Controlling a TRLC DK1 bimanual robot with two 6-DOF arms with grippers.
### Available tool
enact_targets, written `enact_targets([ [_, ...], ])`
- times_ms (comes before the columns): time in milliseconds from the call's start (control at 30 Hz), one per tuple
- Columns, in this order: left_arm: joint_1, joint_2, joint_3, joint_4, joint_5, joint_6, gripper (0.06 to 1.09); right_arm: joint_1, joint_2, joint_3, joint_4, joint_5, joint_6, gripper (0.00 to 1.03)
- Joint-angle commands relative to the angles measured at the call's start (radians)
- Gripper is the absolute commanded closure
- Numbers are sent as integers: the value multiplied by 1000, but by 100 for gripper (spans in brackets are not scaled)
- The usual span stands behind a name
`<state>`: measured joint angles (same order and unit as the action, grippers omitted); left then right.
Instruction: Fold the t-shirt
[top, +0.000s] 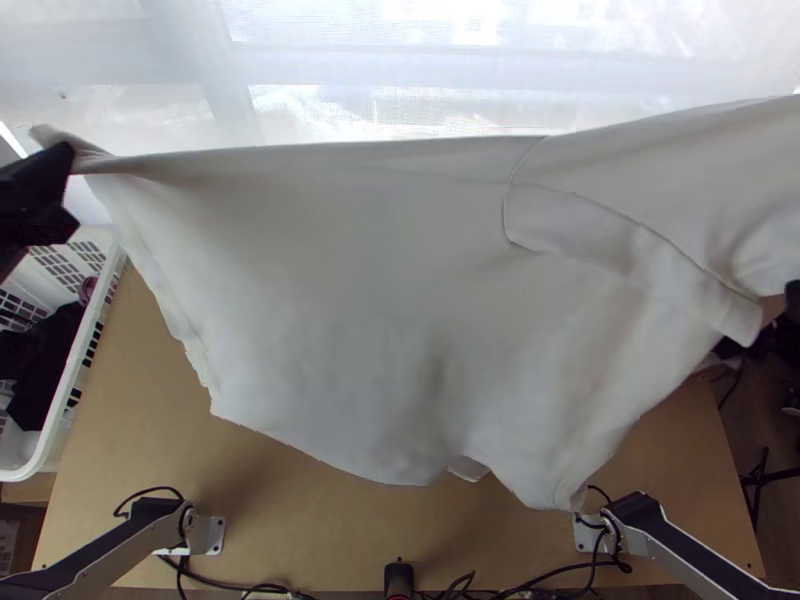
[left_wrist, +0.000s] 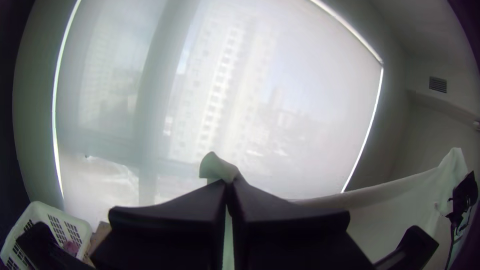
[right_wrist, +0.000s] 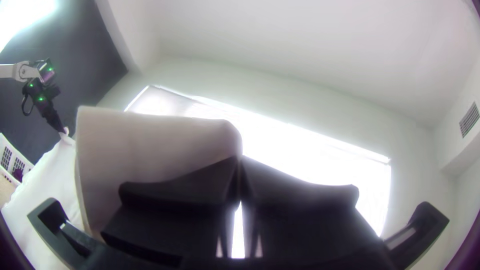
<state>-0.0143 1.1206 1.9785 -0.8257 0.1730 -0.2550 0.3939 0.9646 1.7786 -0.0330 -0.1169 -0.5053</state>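
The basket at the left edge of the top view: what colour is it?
The basket is white, seen best in the top view.

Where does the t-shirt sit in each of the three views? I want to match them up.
Top view: the t-shirt is stretched across the middle, above the table.
Left wrist view: pinched at the left gripper's fingertips, stretching away to the right gripper.
Right wrist view: pinched at the right gripper's fingertips.
Shared landmark: the white basket.
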Motion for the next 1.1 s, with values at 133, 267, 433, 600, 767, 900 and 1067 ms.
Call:
enact_targets([
  [133,-44,67,-429,263,25,17,105,-70,72,-499,249,-3,114,100],
  [267,-36,154,-526,373,37,19,105,-128,210,-588,341,-20,146,100],
  [433,-29,294,-603,517,39,13,105,-161,434,-591,418,-21,162,100],
  [600,-27,438,-610,625,39,2,105,-165,635,-525,438,-21,160,100],
  [767,-21,585,-576,691,37,3,105,-165,807,-415,440,-20,159,100],
  [900,-21,694,-520,729,29,10,105,-167,921,-308,440,-20,159,100],
  [1067,-12,838,-380,731,14,17,105,-176,1042,-157,432,-7,160,100],
])
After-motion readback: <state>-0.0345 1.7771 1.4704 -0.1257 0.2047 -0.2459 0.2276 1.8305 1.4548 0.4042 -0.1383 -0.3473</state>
